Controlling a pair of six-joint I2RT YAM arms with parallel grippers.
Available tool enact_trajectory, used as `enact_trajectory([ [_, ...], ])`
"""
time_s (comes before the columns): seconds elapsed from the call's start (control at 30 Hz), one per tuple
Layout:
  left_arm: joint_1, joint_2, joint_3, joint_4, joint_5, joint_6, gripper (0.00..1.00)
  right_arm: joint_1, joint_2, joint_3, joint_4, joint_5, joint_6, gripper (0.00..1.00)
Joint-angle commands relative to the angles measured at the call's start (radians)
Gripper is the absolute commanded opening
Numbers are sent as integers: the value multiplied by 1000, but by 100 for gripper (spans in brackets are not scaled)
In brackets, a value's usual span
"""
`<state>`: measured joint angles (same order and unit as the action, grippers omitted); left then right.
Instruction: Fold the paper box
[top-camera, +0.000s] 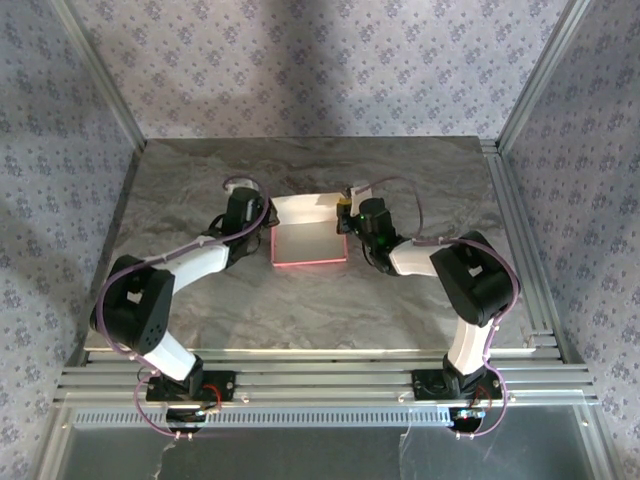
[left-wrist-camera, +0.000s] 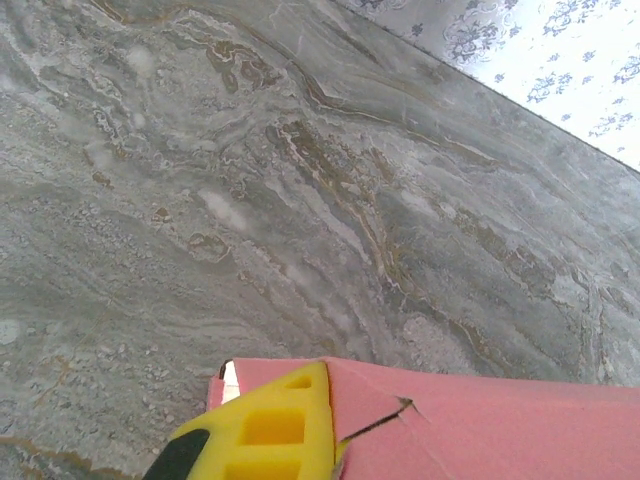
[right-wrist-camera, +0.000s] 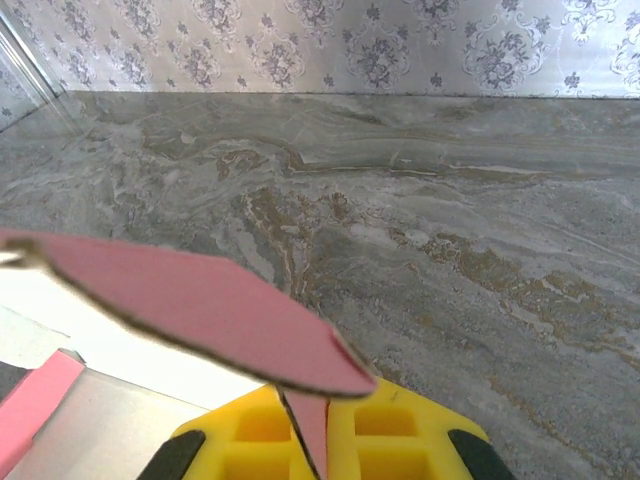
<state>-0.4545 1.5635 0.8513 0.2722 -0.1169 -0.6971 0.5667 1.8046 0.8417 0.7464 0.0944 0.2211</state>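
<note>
The paper box (top-camera: 305, 235) lies mid-table as an open tray, pale inside with pink-red outer faces. My left gripper (top-camera: 263, 222) is at its left wall. In the left wrist view one yellow finger (left-wrist-camera: 265, 430) presses flat against the pink wall (left-wrist-camera: 490, 425), which hides the other finger. My right gripper (top-camera: 346, 222) is at the box's right wall. There the right gripper (right-wrist-camera: 315, 412) is shut on a thin pink wall edge between both yellow fingers. A pink flap (right-wrist-camera: 200, 300) leans over the fingers, and the pale inside (right-wrist-camera: 70, 335) shows at the left.
The grey marble table (top-camera: 420, 180) spreads around the box on all sides. Metal frame posts and patterned walls (top-camera: 300, 60) close in the back and both sides. An aluminium rail (top-camera: 320, 385) runs along the near edge by the arm bases.
</note>
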Motion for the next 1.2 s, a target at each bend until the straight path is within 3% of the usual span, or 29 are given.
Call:
enact_trajectory([
  [0.0,-16,-69,-14,83,80,-20,0,24,10,-34,50,18,21,0],
  [0.7,-74,-217,-245,178,40,-30,0,128,21,-187,206,122,45,0],
  [1.17,-105,-283,-376,203,1,21,0,176,-25,-229,173,170,24,6],
])
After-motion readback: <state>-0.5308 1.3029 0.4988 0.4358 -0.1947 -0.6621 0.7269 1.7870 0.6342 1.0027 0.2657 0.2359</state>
